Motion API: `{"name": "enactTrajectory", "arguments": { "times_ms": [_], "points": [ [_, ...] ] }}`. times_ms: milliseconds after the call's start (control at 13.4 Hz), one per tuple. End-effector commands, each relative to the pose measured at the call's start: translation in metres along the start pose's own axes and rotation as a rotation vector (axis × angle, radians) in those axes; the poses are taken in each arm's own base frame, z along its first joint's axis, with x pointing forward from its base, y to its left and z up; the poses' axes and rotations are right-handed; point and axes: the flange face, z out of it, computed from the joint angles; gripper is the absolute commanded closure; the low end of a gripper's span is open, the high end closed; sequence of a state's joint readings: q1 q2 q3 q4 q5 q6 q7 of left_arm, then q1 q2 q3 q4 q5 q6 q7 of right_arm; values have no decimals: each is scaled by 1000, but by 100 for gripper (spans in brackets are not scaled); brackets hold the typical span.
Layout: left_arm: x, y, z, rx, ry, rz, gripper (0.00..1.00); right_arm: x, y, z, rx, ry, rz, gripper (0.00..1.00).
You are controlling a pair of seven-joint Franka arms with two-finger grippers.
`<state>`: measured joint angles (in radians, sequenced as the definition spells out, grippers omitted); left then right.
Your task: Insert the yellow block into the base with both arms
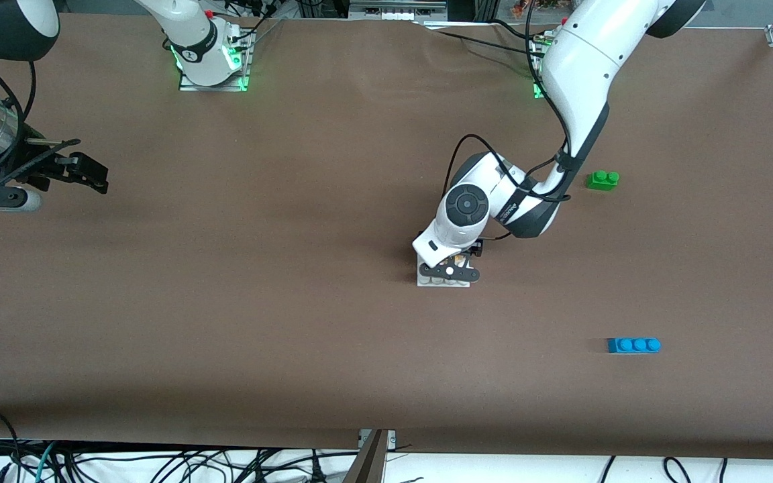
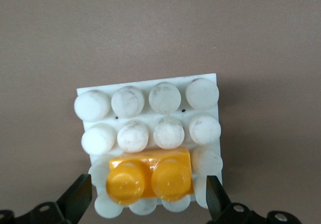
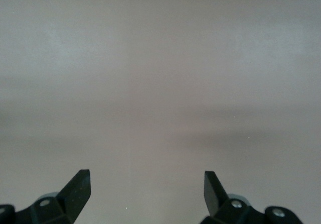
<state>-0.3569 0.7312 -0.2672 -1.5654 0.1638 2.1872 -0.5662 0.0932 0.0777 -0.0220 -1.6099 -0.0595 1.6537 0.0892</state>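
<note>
Left pincer [image 2: 149, 196] spread wide over base [image 2: 200, 91], clear of yellow block [image 2: 149, 176] (seated on studs). Right pincer [image 3: 147, 191] spread too, waiting over bare bench [image 1: 259, 322].

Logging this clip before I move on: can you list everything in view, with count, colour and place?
base: 1, white, mid-table under the left pincer.
yellow block: 1, yellow-orange, on the base one row in from the edge, between the open left fingers, untouched.
green brick: 1, green, toward the left arm's end of the table.
blue brick: 1, blue, nearer the front camera than the green brick.
left pincer: 1, black, open over the base.
right pincer: 1, black, open, waiting at the right arm's end.
</note>
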Motion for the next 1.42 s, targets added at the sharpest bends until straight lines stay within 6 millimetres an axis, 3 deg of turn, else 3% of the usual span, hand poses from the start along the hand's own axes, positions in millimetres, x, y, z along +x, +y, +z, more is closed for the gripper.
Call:
{"name": "enactTrajectory", "arguments": {
  "times_ms": [0, 373, 522, 969, 1193, 1342],
  "points": [
    [-7, 0, -15, 17, -28, -14, 0, 1, 4, -6, -3, -2, -11, 0],
    [-1, -14, -55, 30, -8, -35, 0, 1, 4, -6, -3, 0, -11, 0],
    [10, -39, -77, 32, -4, -68, 0, 1, 4, -6, -3, 0, -11, 0],
    [27, -144, -189, 60, -15, -158, 0, 1, 4, -6, -3, -1, -11, 0],
    [19, -208, -250, 74, -24, -124, 0, 1, 4, -6, -3, -1, -11, 0],
    [7, -237, -281, 78, -16, -74, 0, 1, 4, -6, -3, -2, -11, 0]
  ]
}}
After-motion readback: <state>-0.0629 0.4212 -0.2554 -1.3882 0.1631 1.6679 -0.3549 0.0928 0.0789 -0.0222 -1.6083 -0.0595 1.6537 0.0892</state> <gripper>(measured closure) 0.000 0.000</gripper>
